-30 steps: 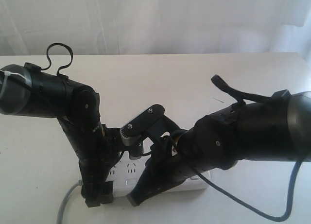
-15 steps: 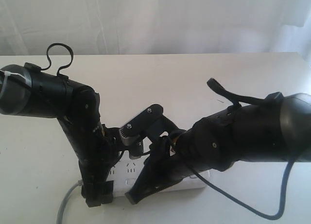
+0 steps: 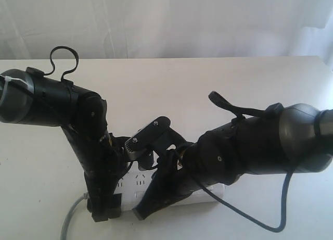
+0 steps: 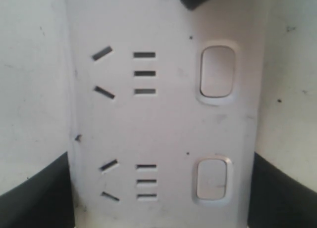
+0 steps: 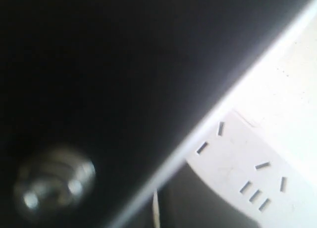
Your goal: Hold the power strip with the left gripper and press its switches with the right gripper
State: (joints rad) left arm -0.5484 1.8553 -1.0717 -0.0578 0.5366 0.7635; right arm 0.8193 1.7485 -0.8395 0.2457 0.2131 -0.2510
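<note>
The white power strip (image 3: 137, 181) lies flat on the table, mostly hidden under both arms. My left gripper (image 3: 105, 209) points down over its left part and is shut across the strip's width. In the left wrist view the black fingers (image 4: 34, 193) press both long edges of the power strip (image 4: 163, 129), and two switches (image 4: 217, 70) show beside their sockets. My right gripper (image 3: 139, 212) slants down to the strip's near edge, its jaws tapering together to one tip. The right wrist view is mostly blurred black, with a corner of the power strip (image 5: 242, 163).
The strip's grey cord (image 3: 70, 220) runs off the front left of the white table (image 3: 171, 84). A blue-grey cable (image 3: 270, 219) loops beneath the right arm. A white curtain hangs behind the table.
The right arm has swung left, but its tip has hardly moved along the strip. The left arm and the strip have not moved.
</note>
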